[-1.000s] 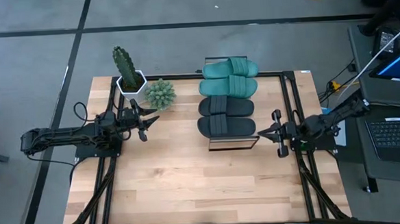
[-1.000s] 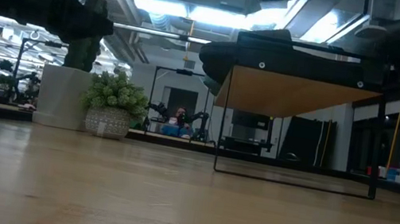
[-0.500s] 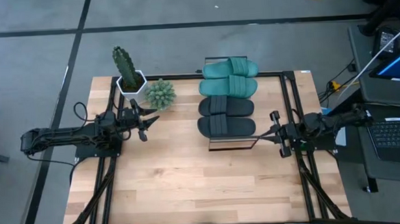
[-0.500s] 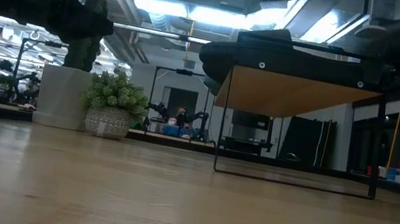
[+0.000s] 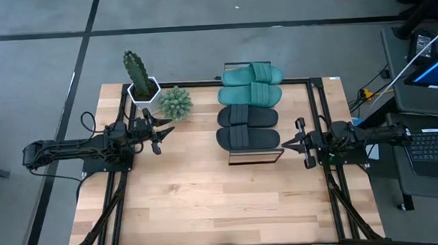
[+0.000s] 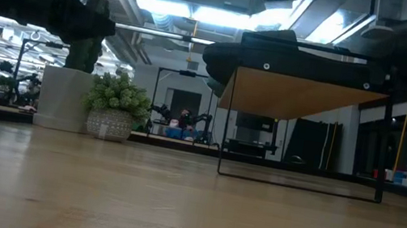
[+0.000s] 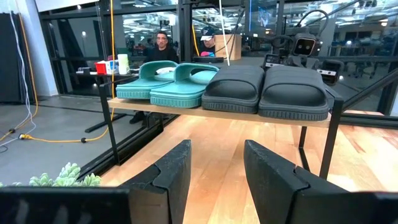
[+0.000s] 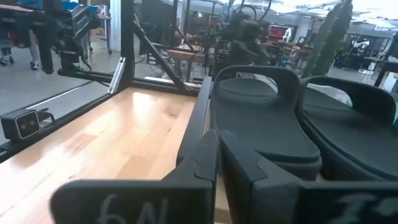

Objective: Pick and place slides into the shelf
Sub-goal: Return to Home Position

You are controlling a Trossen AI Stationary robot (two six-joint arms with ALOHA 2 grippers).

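Right hand (image 5: 288, 143) sits just off the shelf (image 5: 256, 160), at the shelf's right side near the end with the black slides. In the right wrist view the hand (image 8: 217, 148) has its two fingers (image 8: 200, 158) pressed almost together, a sliver of gap only. I call it closed and empty. It touches nothing. The nearest black slide (image 8: 261, 124) is right ahead of the tips but apart from them.

Left hand (image 5: 167, 130) waits well apart from the shelf on its left side. In the left wrist view it is partly open, nothing between the fingers (image 7: 171, 177), facing the shelf's long edge (image 7: 217, 113).

Slides: all four on top of the shelf in a row. Two teal (image 5: 251, 85) are at the shelf's far end, two black (image 5: 248, 126) at its near end, side by side, touching or nearly so. None left on the table (image 5: 208, 205). So I judge placing is done and only the retreat remains.

How I'd do the retreat:
- Draw the right arm straight back, away from the shelf's right side.
- Keep the hand shut so no finger hooks the black frame or the outer black slide.
- No sweep toward the shelf, no drop toward the table while close to the frame leg.
- Fold to rest only once clear.

Risk: a sideways swing near the shelf could nudge it and shift the row.
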